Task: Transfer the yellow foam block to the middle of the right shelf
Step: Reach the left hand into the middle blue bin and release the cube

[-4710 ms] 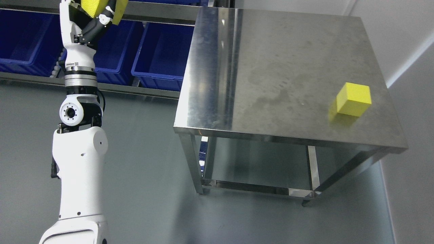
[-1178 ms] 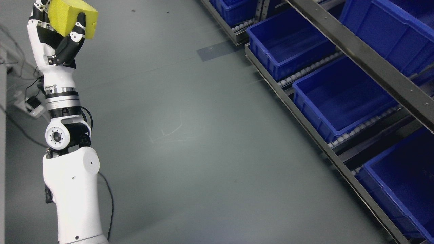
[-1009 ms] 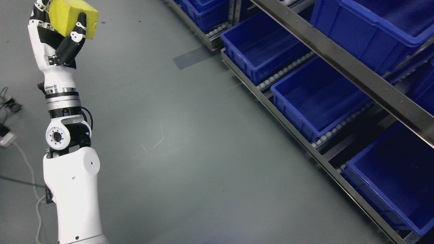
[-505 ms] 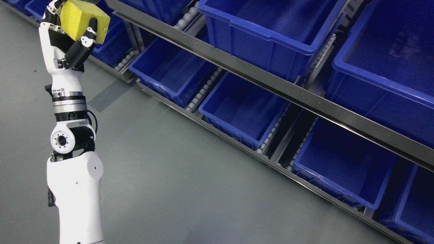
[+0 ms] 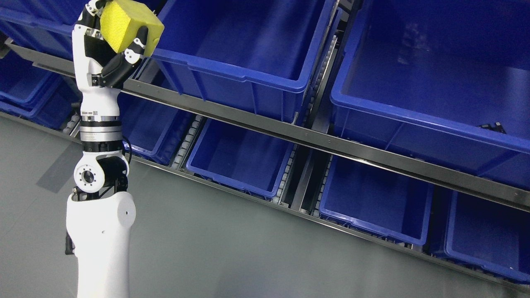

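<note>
My left hand [image 5: 112,45] is raised at the upper left, its fingers curled around a yellow foam block [image 5: 128,24]. The block sits at the top of the palm, in front of the left edge of a blue bin [image 5: 244,54] on the upper shelf level. The white left arm [image 5: 99,219] rises from the bottom left edge. My right arm does not show.
A metal shelf rail [image 5: 314,142] runs diagonally across the view. Above it stand three large blue bins, the third one [image 5: 434,78] at the right. Below it sit several more blue bins [image 5: 240,157] on roller tracks. Grey floor [image 5: 215,256] fills the bottom.
The camera has swung toward the shelving, so the bins now fill most of the view. The left hand keeps its hold on the yellow block in the same raised pose.
</note>
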`<state>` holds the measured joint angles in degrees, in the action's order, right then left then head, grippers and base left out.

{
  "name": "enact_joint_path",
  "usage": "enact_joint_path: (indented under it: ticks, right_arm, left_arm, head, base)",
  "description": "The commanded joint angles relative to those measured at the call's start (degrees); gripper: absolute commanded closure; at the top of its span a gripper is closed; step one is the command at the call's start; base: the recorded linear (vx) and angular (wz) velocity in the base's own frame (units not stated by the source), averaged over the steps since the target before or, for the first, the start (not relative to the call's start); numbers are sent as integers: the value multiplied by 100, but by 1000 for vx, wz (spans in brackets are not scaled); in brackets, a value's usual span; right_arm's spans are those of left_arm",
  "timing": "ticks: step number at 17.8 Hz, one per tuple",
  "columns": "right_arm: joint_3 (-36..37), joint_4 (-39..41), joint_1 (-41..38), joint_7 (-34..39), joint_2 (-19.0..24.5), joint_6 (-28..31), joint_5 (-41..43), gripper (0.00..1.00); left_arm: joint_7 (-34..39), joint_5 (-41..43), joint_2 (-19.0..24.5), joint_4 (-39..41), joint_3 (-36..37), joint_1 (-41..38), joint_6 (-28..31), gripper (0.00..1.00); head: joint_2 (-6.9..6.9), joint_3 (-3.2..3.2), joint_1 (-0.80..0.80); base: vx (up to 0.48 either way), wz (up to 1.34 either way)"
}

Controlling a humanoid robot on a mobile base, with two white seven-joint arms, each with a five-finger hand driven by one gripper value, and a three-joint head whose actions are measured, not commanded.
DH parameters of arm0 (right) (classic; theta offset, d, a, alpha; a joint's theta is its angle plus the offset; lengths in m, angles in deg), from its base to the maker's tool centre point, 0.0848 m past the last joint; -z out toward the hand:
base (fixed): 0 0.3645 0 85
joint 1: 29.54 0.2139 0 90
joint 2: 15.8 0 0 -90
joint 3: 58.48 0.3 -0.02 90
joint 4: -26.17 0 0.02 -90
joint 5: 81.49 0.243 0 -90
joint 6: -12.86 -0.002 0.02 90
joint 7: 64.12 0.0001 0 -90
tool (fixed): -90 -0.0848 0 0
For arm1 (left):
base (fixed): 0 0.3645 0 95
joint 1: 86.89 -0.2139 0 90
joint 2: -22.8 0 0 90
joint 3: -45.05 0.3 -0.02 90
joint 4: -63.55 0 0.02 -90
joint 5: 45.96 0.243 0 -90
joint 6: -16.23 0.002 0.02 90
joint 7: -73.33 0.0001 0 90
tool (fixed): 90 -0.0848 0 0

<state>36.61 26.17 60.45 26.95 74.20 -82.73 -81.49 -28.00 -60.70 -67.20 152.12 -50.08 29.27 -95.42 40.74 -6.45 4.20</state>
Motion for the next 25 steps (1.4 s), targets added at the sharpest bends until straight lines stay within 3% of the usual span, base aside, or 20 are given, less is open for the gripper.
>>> enact_joint_path:
  ticks: [1, 5, 10, 14, 16, 18, 19, 22, 25]
  right_arm:
    - [0, 100, 10, -2, -100, 5, 0, 0]
    - [0, 100, 19, -2, -100, 5, 0, 0]
    - [0, 100, 10, -2, -100, 5, 0, 0]
    - [0, 100, 10, -2, -100, 5, 0, 0]
    - [0, 100, 10, -2, -100, 5, 0, 0]
    - [0, 100, 19, -2, -100, 5, 0, 0]
    - [0, 100, 10, -2, -100, 5, 0, 0]
    - [0, 100, 10, -2, -100, 5, 0, 0]
    - [0, 100, 19, -2, -100, 5, 0, 0]
  left_arm:
    - [-36, -3, 100, 891, 1118, 458, 194, 62]
    - [-36, -152, 100, 864, 1216, 1407, 1404, 62]
    - [113, -275, 100, 523, 1208, 1944, 4120, 62]
    - [623, -258, 100, -215, 1225, 2121, 4983, 56]
    - [685, -214, 100, -392, 1208, 2147, 5396, 36]
    - [694, -152, 100, -392, 1234, 2270, 6028, 7]
    - [685, -100, 100, -392, 1260, 2340, 6162, 0]
    - [641, -91, 100, -357, 1366, 2393, 6120, 0]
    - [615, -91, 100, -340, 1322, 2438, 5183, 0]
  head:
    - [0, 0, 0]
    - [0, 0, 0]
    - [0, 0, 0]
    - [0, 0, 0]
    - [0, 0, 0]
    - [0, 0, 0]
    - [0, 0, 0]
    - [0, 0, 0]
    - [0, 0, 0]
  base:
    - [143, -275]
    - [122, -196]
    - [98, -134]
    - [61, -67]
    - [33, -37]
    - [28, -10]
    - [19, -1]
    - [6, 0]
    - [0, 0]
